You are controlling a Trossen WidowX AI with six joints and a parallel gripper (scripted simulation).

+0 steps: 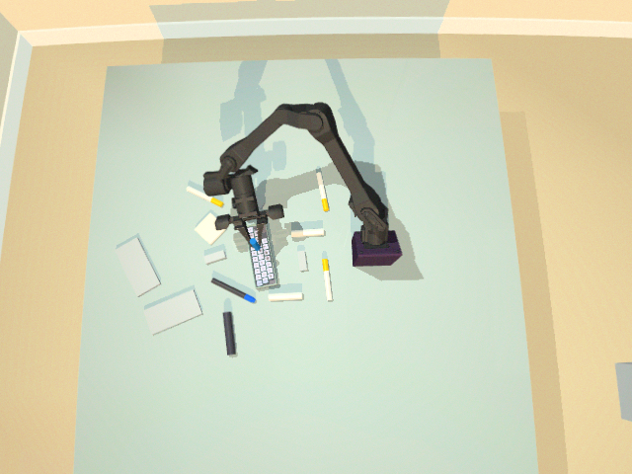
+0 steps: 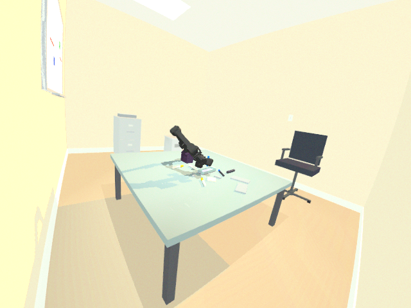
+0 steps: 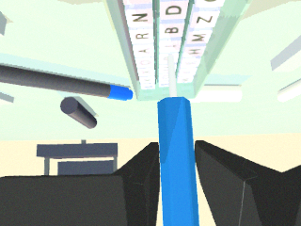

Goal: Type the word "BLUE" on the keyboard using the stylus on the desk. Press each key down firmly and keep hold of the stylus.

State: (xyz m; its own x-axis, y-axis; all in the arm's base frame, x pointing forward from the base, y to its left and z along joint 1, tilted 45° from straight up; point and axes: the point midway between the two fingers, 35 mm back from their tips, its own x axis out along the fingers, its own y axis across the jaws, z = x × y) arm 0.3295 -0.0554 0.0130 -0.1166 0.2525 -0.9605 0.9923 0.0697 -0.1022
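Note:
My gripper (image 1: 255, 240) (image 3: 176, 149) is shut on the blue stylus (image 1: 254, 245) (image 2: 208, 157) (image 3: 176, 122). The stylus's thin pale tip points at the keyboard in the wrist view. The keyboard (image 1: 263, 268) (image 2: 206, 171) (image 3: 172, 30) is a long, narrow tray with three columns of white lettered keys. In the wrist view the tip overlaps the middle column, just below the B key, partly covering the key there. The letters N, R, A, D, B, Z, M and H are readable; those further away are too small. Whether the tip touches a key cannot be told.
A black marker with a blue cap (image 1: 232, 289) (image 3: 56, 82) and a dark cylinder (image 1: 229, 334) (image 3: 77, 113) lie beside and beyond the keyboard. A cream pad (image 1: 209, 228) and a small white block (image 1: 214, 256) lie left of it. White sticks and yellow-ended markers lie around.

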